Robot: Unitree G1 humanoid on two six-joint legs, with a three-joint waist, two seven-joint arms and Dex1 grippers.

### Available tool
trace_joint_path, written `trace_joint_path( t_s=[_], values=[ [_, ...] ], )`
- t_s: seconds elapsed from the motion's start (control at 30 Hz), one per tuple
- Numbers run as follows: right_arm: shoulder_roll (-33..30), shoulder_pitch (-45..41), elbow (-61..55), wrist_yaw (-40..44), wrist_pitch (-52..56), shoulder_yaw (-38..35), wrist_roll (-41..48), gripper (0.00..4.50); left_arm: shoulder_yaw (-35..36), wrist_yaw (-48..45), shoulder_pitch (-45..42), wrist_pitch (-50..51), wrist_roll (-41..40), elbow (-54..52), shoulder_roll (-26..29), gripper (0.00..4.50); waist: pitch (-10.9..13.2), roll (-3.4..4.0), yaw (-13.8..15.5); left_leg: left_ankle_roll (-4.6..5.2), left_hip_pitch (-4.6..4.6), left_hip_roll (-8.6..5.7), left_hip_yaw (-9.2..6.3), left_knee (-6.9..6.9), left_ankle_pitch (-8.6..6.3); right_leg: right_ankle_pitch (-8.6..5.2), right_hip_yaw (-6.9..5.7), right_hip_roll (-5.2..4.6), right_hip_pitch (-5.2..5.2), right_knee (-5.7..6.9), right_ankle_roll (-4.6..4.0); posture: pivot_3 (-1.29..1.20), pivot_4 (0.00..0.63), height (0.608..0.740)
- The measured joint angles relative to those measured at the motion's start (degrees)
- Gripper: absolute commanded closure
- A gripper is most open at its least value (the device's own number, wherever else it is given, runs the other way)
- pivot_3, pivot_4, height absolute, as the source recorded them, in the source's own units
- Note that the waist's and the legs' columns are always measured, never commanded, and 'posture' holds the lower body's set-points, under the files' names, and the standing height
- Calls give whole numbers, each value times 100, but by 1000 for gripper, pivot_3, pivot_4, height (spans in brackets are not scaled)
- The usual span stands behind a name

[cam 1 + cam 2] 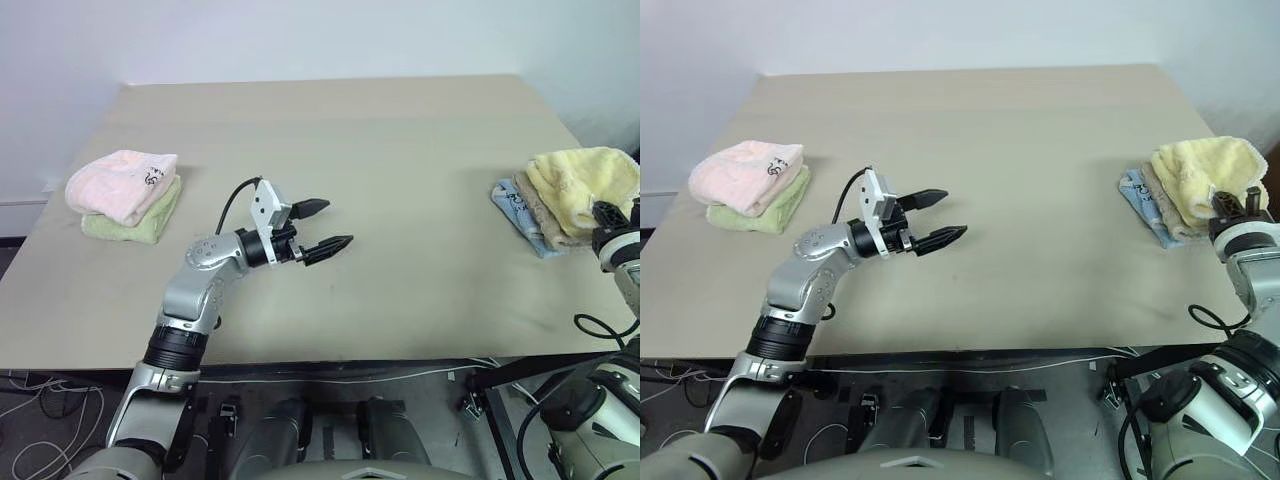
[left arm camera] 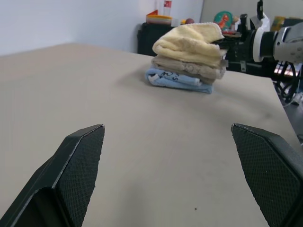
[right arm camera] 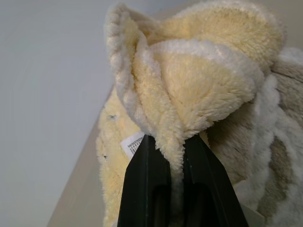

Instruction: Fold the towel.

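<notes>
The pale yellow fluffy towel (image 1: pixel 585 182) lies bunched on top of a stack at the table's right edge, over a tan towel (image 2: pixel 189 66) and a light blue one (image 1: pixel 515 212). My right gripper (image 1: pixel 1232 204) sits at the near side of that stack, shut on a fold of the yellow towel (image 3: pixel 189 90); the wrist view shows the pile pinched between the two black fingers (image 3: pixel 144 184). My left gripper (image 1: pixel 322 226) hovers over the middle of the table, open and empty, pointing toward the stack.
A folded pink towel (image 1: pixel 122 182) rests on a green one (image 1: pixel 135 225) at the table's left side. The beige table (image 1: pixel 400 150) stretches bare between the two stacks. Cables hang below its front edge (image 1: pixel 330 362).
</notes>
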Motion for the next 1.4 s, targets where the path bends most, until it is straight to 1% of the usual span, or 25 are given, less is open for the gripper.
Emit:
trace_joint_path(
  t_s=[0.1,0.2,0.33,0.47,0.5,0.57,0.67,0.7,0.97,1.17,1.4],
  values=[
    [-10,-95,221,70,-122,179,-78,4471,-2,5,0,-2,0,14,-9,0,0,0,-2,0,1,0,0,0,0,0,1,0,2,0,0,0,150,740],
    [-84,-274,710,96,-419,352,-361,4471,-3,15,0,9,0,13,-8,0,0,0,10,0,2,0,1,2,0,0,0,0,4,0,0,0,150,740],
    [-209,-447,1137,197,-642,430,-562,3378,-3,28,0,37,-1,11,-2,0,0,0,13,0,2,0,1,1,0,0,0,1,4,0,0,0,150,740],
    [-269,-594,1453,274,-845,427,-676,2044,-2,87,3,146,-5,-19,2,0,0,0,5,0,2,0,1,2,0,0,0,1,5,0,0,0,150,740],
    [-281,-608,1488,276,-879,422,-680,1771,-2,112,11,164,-5,-57,3,0,0,0,6,0,2,0,1,1,0,0,0,1,4,0,0,0,150,740],
    [-346,-630,1578,296,-914,416,-686,1041,-3,159,25,206,-5,-171,4,0,0,0,11,0,2,0,1,1,0,0,0,1,4,0,0,0,150,740],
    [-447,-635,1631,304,-936,357,-683,101,-5,191,89,270,-4,-261,28,0,0,0,13,0,2,0,1,2,0,0,0,1,5,0,0,0,150,740],
    [-473,-634,1658,304,-942,296,-672,43,-9,193,122,278,-4,-279,39,0,0,0,14,0,2,0,1,2,0,0,0,1,5,0,0,0,150,740],
    [-637,-620,1658,353,-655,3,-368,43,-41,171,124,261,-4,-278,35,0,0,1,16,0,2,0,1,1,0,0,0,0,5,-1,0,0,150,740],
    [-722,-451,1280,409,-217,-150,7,43,-65,122,149,175,-3,-192,-9,0,0,1,16,1,2,0,1,1,0,0,0,0,5,-1,0,0,150,740],
    [-965,-183,1207,444,-195,-339,23,43,-79,7,165,22,0,27,-8,0,-1,1,23,1,2,0,1,1,-1,0,0,-1,6,-2,0,0,150,740]
  ],
)
